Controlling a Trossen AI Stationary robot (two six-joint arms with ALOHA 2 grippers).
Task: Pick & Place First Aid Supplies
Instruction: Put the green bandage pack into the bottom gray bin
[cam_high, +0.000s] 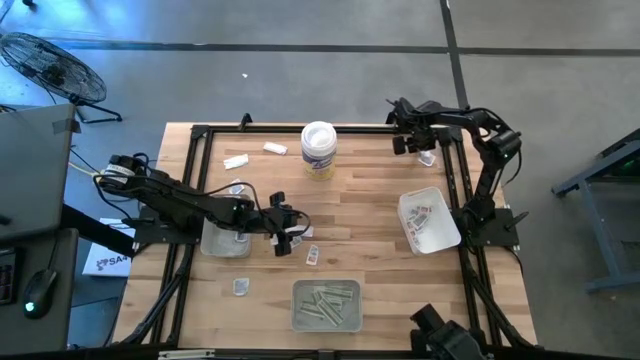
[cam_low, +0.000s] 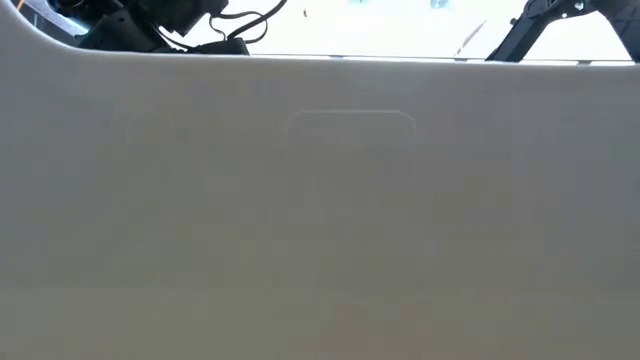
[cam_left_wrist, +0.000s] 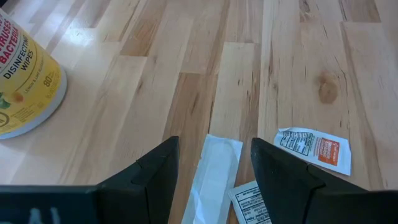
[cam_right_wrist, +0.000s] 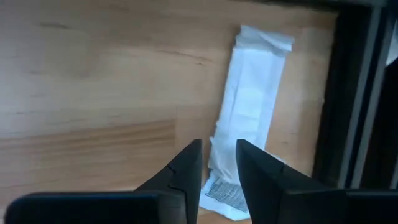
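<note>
Right tool (cam_right_wrist: 217, 180), at the desk's (cam_high: 370, 220) far right corner by the frame, has its fingers narrowly apart straddling the end of a white strip wrapper (cam_right_wrist: 252, 112) lying flat, likely closing to pinch it; left tool (cam_left_wrist: 214, 180) half open over another wrapper (cam_left_wrist: 214, 171) mid-desk.

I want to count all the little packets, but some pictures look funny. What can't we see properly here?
- Low view: a big pale blank surface right at the camera hides the whole table.
- High view: the tiny flat packets in the translucent grey tray are too small to count or read.
- Left wrist view: the narrow white strip wrapper runs off the picture's edge between the left tool's fingers.
- Right wrist view: the right tool covers the long white wrapper's near end; grip unclear.
</note>
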